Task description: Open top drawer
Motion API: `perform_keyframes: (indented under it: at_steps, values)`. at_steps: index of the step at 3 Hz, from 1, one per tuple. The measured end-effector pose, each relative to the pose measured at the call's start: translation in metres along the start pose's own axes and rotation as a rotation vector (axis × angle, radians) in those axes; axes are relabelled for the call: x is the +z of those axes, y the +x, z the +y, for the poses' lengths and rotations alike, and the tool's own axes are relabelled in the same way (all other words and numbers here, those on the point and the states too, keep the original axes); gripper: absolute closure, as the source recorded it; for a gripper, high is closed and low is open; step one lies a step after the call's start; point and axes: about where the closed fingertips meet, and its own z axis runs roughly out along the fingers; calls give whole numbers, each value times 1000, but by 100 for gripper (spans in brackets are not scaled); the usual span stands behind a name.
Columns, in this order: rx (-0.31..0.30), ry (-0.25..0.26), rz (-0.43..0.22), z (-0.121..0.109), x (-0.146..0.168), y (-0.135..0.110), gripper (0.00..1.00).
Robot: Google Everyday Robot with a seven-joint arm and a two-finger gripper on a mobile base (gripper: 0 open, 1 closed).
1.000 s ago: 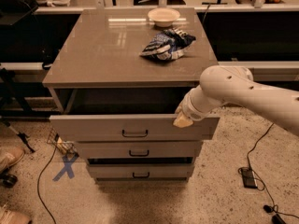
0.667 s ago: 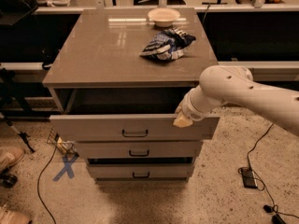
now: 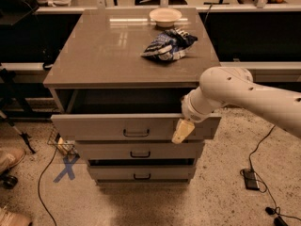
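The top drawer [image 3: 94,126] of the grey-beige cabinet stands pulled out a little way, with a dark gap showing between its front and the cabinet top. Its small black bar handle [image 3: 136,133] is in the middle of the front. My gripper [image 3: 182,131] hangs from the white arm [image 3: 235,95] over the right part of the drawer front, to the right of the handle and against the front. The drawer's inside is in shadow.
Two narrower drawers [image 3: 140,153] sit below. On the cabinet top [image 3: 103,51] lie a blue-and-white bag [image 3: 168,45] and a pale bowl [image 3: 165,16]. Cables and a black box [image 3: 250,179] lie on the floor at right, a blue tape X [image 3: 66,167] at left.
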Motion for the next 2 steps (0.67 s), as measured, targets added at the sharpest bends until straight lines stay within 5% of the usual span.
perform_keyframes:
  at_steps: [1,2]
  values:
    - [0,0,0,0,0,0,0]
    - [-1,-66,11,5,7,2,0]
